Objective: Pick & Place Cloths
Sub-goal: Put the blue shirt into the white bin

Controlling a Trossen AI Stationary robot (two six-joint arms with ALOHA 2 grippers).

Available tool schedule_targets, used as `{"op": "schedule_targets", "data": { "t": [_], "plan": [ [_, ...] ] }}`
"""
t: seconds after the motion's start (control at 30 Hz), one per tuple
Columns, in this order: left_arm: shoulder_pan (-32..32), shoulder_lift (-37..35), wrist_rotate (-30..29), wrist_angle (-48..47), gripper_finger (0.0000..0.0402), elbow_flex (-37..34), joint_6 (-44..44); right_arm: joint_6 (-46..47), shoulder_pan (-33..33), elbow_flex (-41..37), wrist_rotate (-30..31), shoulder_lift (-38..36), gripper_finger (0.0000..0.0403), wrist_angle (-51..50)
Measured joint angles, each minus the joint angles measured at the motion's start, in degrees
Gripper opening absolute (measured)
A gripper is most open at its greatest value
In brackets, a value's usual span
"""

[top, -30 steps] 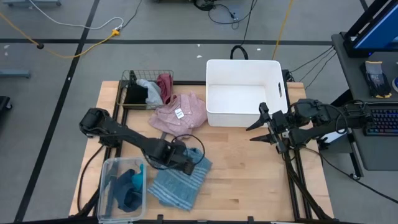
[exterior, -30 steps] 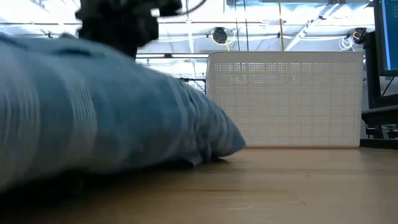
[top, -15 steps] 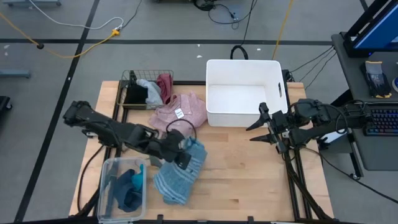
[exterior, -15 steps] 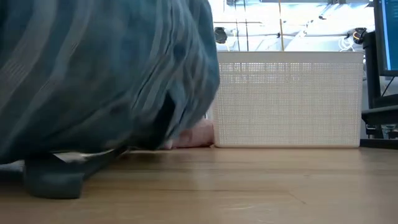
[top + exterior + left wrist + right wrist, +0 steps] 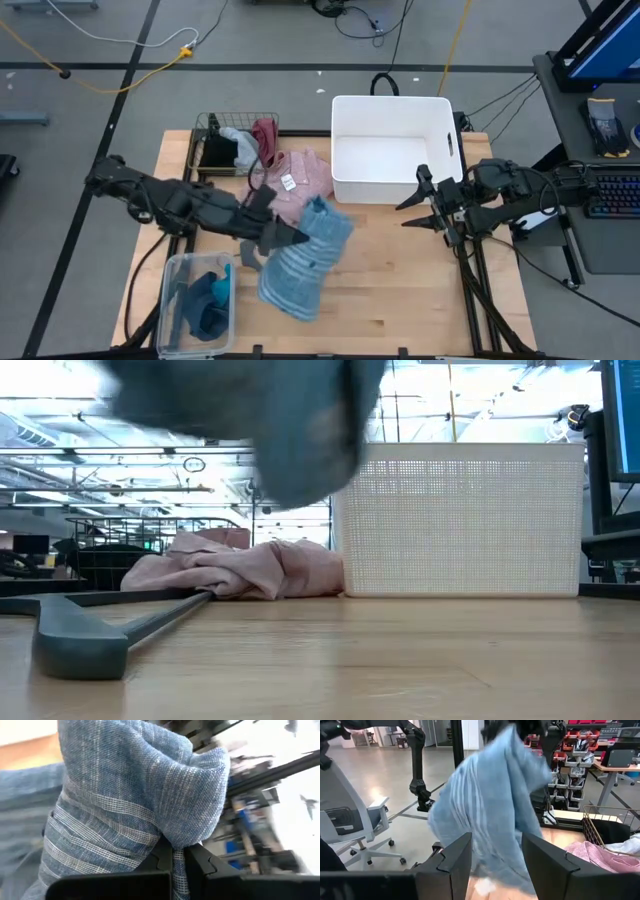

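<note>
1. One tool does the work: the left tool [image 5: 288,234] pinches a fold of the blue striped cloth [image 5: 305,258], its fingers [image 5: 165,857] pressed on the fabric in the left wrist view.
2. Lifted off the bench [image 5: 400,285], the cloth hangs in mid-air near the bench's middle, its loose end drooping toward the front; the low view shows it clear of the wood.
3. Judged from this, the step in hand is the carry, after the pick and before the drop.
4. Next, the move likely calls for swinging the cloth over the white bin [image 5: 390,150] with enough height for the trailing end to clear its rim.
5. Beside the bin lies the pink shirt [image 5: 295,185], not yet picked.
6. Right tool [image 5: 418,205] waits, fingers spread, just in front of the bin's right half.
</note>
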Motion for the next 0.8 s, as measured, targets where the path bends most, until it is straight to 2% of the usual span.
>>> {"op": "schedule_targets", "data": {
  "t": [0.27,0.47,0.8],
  "plan": [
    [0.0,-2.57,1.62,14.65,0.0006,0.0,7.11,-0.02,-0.02,0.0,-0.26,0.0,0.0164,5.73],
    [1.22,-2.63,6.02,23.97,0.0006,0.0,11.01,-1.38,0.0,0.0,-5.12,0.02,0.0164,12.2],
    [7.11,-2.51,13.2,30.19,0.0006,0.0,12.98,-1.49,-0.06,0.0,-12.6,1.46,0.0164,22.07]
  ]
}}
